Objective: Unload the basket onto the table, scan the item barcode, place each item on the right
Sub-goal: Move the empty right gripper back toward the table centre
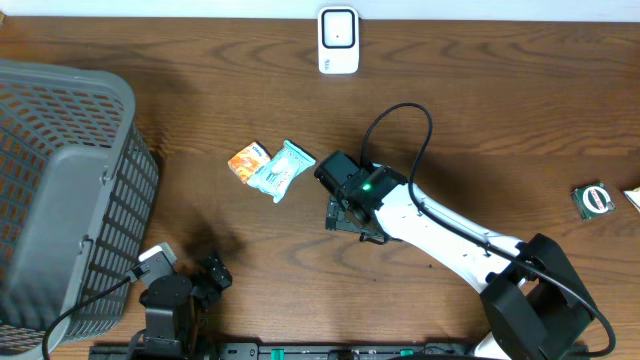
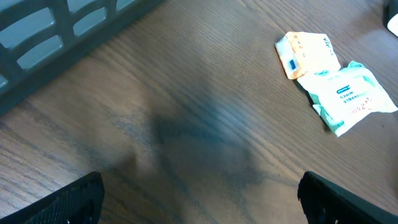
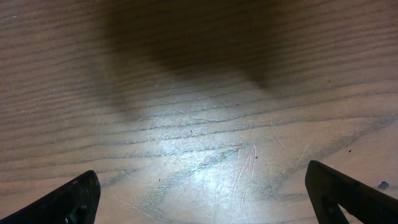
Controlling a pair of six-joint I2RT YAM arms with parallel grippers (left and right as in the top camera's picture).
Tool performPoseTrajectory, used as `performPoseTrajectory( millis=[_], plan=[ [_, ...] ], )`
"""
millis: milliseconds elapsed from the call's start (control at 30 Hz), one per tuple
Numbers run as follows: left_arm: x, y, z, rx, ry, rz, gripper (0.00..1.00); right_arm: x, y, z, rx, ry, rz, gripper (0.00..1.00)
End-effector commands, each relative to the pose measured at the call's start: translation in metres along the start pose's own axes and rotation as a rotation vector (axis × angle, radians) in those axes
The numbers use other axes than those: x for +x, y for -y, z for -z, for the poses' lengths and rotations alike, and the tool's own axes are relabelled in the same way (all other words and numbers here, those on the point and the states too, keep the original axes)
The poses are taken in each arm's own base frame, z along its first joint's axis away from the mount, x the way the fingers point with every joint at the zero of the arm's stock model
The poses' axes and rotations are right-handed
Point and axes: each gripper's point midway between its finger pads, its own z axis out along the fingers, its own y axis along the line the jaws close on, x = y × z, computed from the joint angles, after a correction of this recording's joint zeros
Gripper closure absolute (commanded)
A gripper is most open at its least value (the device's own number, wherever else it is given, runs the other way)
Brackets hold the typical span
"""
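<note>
While right hand (image 3: 199, 186) gapes near wipes packet (image 1: 282, 170) | basket (image 1: 100, 90) left | scanner (image 1: 338, 40) beyond

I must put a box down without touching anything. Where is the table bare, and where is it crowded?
Bare wood: between the scanner and the orange packet; between the basket and that packet; between the scanner and the green item near the right edge. Crowded: the middle, where the wipes packet lies close to the right arm.

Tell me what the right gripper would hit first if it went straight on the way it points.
The right gripper, jaws open, faces bare wooden tabletop; that is what it would meet first. How far off is unclear.
</note>
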Motion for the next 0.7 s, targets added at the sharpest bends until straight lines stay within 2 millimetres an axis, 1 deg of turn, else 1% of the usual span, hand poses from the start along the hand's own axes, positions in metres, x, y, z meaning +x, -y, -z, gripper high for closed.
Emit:
performPoseTrajectory(
  millis=[0,367,433,667],
  plan=[
    [0.010,-0.014,-0.001,-0.063,-0.031,-0.016,0.02,0.002,0.000,0.000,0.006,0.006,-0.007,0.01],
    [0.010,-0.014,-0.001,-0.063,-0.031,-0.016,0.02,0.005,-0.002,-0.001,0.015,0.017,0.013,0.01],
    [0.010,-0.014,-0.001,-0.063,-0.031,-0.016,0.02,0.007,-0.003,-0.004,0.029,0.030,0.029,0.01],
    [0.010,-0.014,-0.001,-0.063,-0.031,-0.016,0.02,0.025,-0.004,-0.031,0.053,0.025,0.074,0.01]
  ],
)
